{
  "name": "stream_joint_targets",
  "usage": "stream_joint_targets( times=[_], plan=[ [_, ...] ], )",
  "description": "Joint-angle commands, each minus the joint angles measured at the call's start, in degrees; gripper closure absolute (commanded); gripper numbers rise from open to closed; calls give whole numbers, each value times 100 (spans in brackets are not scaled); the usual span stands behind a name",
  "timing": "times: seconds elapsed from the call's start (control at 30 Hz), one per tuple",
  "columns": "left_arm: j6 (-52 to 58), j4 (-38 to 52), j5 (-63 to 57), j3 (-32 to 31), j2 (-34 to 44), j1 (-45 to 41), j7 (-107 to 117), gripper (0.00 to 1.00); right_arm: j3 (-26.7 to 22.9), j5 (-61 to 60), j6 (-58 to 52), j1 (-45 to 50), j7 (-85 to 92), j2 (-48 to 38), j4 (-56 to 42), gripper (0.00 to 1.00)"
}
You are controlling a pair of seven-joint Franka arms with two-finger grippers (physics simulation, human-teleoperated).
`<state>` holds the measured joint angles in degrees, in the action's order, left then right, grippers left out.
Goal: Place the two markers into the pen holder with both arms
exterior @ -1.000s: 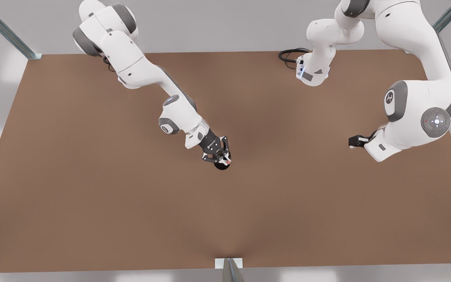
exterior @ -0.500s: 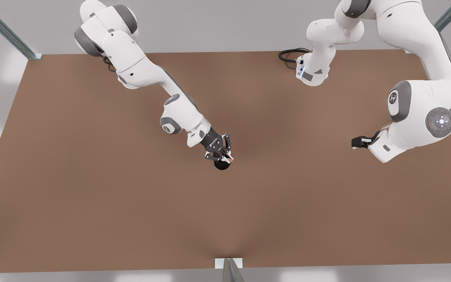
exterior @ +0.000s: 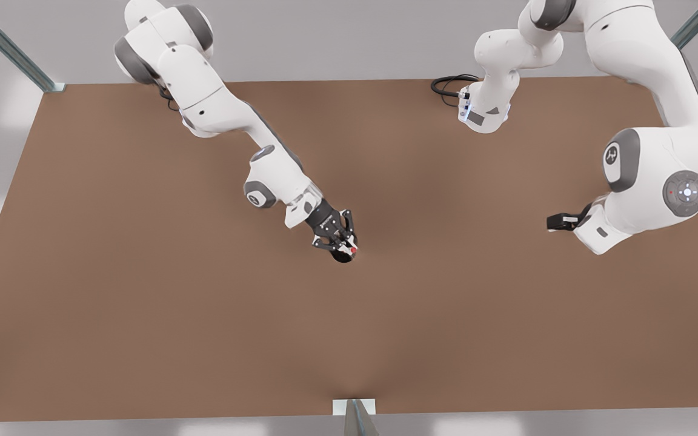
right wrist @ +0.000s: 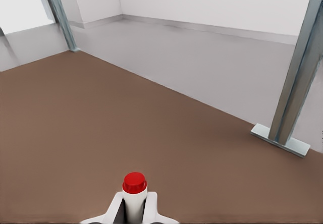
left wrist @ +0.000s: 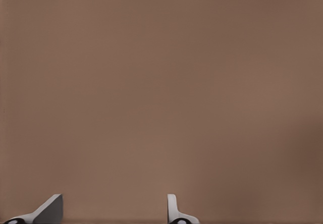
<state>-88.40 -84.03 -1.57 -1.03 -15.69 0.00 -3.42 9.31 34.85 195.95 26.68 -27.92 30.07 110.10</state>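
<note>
A broad brown table [exterior: 143, 290] (plain and matte) stands on a pale grey floor [right wrist: 202, 57], with metal frame posts [right wrist: 298, 72] rising from flat foot plates at its edges and white walls [right wrist: 217, 2] closing the room behind.

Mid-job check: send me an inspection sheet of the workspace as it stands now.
Surface: brown table, flat.
Job's things: red marker upright in the right gripper, above the black pen holder.
Clutter: nothing seen.
Grippers: right gripper shut on the marker at mid-table; left gripper open, waiting over bare table at the front view's right.
Cables: black coil by an arm base.
Surroundings: metal frame posts, grey floor.
</note>
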Motion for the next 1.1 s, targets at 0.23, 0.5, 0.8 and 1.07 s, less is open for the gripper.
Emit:
stream_joint_targets(
  times=[0.23, 0.5, 0.8, 1.07],
  plan=[
    [139, 9, 253, -11, -75, -44, 96, 0, -52, -22, 154, -14, 41, -239, 381, 74],
    [95, -17, 236, -11, -277, -44, 96, 0, -157, -13, 216, 30, 41, -28, 249, 74],
    [86, -17, 227, -11, -321, -44, 96, 0, -157, -31, 216, 162, 41, 52, 231, 73],
    [69, 0, 227, -11, -435, -35, 96, 0, -157, -31, 216, 250, 41, 166, 223, 71]
  ],
)
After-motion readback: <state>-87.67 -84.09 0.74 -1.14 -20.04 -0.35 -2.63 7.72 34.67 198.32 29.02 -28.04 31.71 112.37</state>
